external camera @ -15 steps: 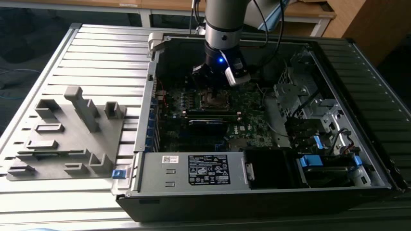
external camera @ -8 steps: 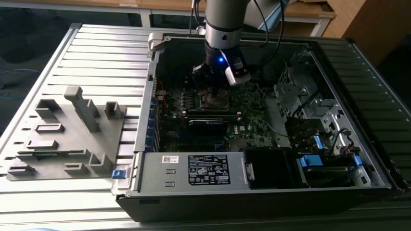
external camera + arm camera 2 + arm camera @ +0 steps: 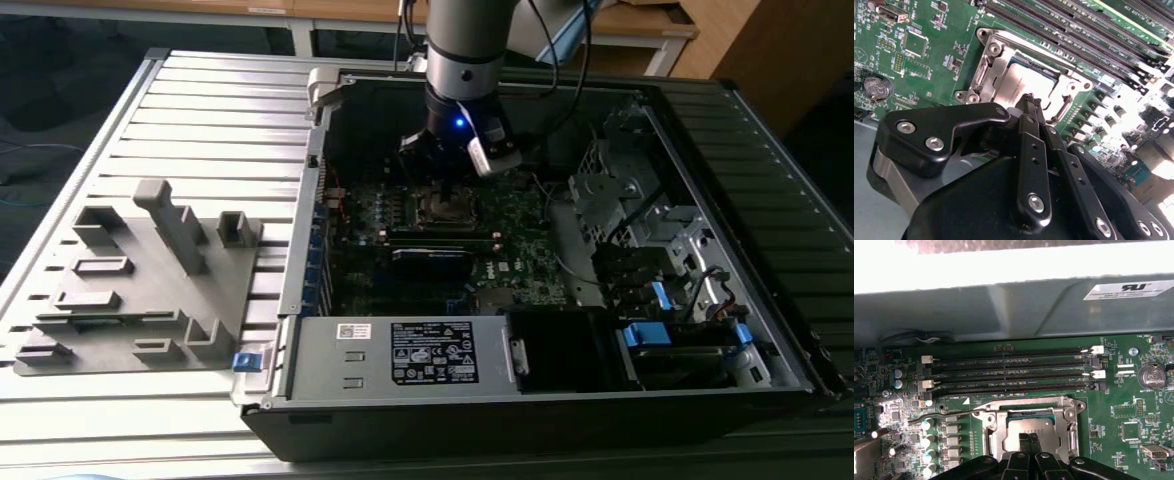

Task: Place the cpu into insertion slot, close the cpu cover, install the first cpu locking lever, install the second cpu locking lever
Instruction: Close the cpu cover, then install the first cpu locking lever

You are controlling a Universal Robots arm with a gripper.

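Black gripper [image 3: 1027,438], fingertips pressed together and empty, hangs directly above the silvery-grey square cpu [image 3: 1026,426] lying flat inside the thin silver metal cpu cover [image 3: 995,433].

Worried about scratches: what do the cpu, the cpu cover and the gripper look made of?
cpu: dull silver-grey metal top with a soft sheen.
cpu cover: bright stamped sheet metal with sharp glints.
gripper: matte black with silver screws; coated metal or hard plastic, unclear.
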